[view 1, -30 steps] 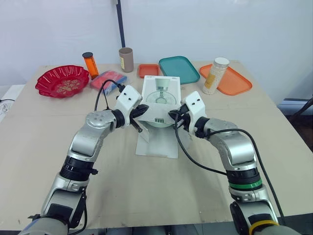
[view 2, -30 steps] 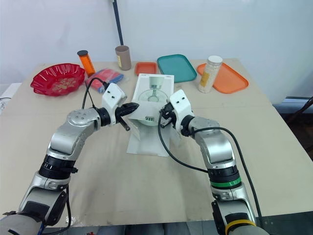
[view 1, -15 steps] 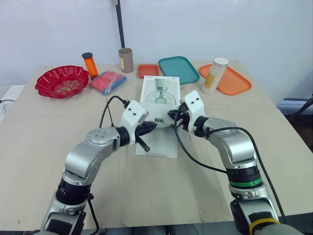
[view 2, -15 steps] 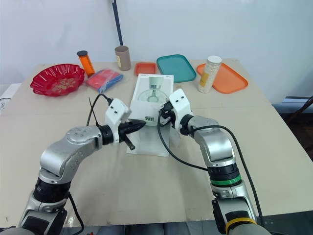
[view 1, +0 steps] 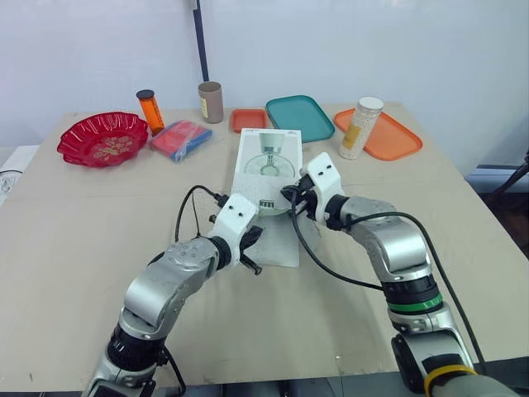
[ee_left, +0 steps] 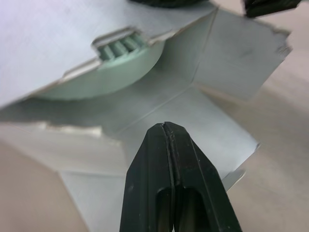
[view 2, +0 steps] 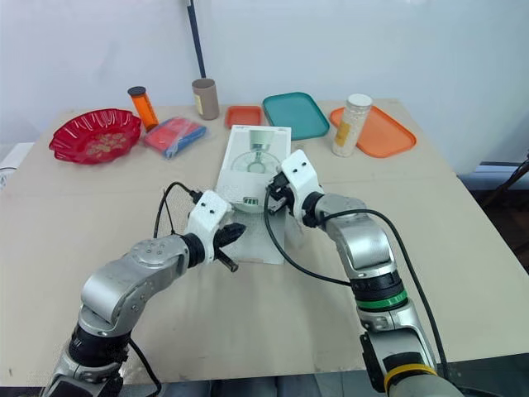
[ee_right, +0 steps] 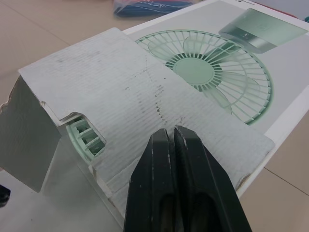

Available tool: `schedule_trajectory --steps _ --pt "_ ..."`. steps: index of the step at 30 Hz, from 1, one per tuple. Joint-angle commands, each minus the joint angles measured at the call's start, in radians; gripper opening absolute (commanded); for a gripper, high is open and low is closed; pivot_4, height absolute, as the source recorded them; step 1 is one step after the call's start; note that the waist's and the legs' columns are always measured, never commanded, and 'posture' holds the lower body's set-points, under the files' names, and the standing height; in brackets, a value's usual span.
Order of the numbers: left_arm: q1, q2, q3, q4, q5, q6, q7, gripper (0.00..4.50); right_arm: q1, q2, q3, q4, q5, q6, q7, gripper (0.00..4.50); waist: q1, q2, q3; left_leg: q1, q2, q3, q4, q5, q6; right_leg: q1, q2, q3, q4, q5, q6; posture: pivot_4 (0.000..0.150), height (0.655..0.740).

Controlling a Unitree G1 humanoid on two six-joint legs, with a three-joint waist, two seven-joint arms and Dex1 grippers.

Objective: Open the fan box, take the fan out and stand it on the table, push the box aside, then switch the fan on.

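White box (view 1: 269, 165) with pale green print; red bowl (view 1: 102, 138), speckled centre; orange bottle (view 1: 149, 111), black cap; red-and-blue packet (view 1: 182, 138); brown tube (view 1: 212, 102); teal tray (view 1: 300, 117); orange tray (view 1: 397, 136); white-lidded yellowish jar (view 1: 363, 128); beige table (view 1: 66, 215)

Left gripper (view 1: 252, 242) and right gripper (view 1: 289, 196) hover by the fan box (view 1: 269, 161).

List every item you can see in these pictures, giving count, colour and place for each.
fan box: one, white, green fan picture, table centre, near end open
fan: one, pale green, inside box
bowl: one, red, far left
bottle: one, orange, beside bowl
tube: one, brown, far edge
packet: one, blue and red, between bowl and box
small tray: one, orange, behind box
teal tray: one, beside it
large tray: one, orange, far right
jar: one, white-lidded, large tray's left end
table: one, beige
left gripper: black, shut, at flaps
right gripper: black, shut, over flap
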Motion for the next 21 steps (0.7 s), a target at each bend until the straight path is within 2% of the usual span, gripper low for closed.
schedule_trajectory --steps 1,13,21 --pt "0.023 0.012 0.052 -0.08 0.031 0.041 0.064 0.0 -0.004 -0.016 0.029 0.047 -0.015 -0.016 0.012 0.16 0.0 0.0 0.0 0.0 0.0 0.0 0.0 0.0 0.0 0.0 0.0 0.0 0.0 0.0 0.0 0.15 0.74" --pt "0.068 -0.048 0.221 -0.16 0.027 0.12 0.153 0.0 0.003 -0.037 0.049 0.079 -0.027 -0.061 0.026 0.16 0.0 -0.001 -0.001 0.001 0.0 0.0 0.0 0.0 0.0 0.001 0.0 0.0 0.0 0.0 0.0 0.15 0.74" --pt "0.053 -0.032 0.268 -0.098 0.022 0.063 0.135 0.0 0.009 -0.048 0.064 0.097 -0.037 -0.091 0.033 0.16 0.0 -0.002 -0.003 0.001 0.0 0.0 0.0 0.0 -0.001 0.001 0.0 0.0 0.0 0.0 0.0 0.15 0.74"
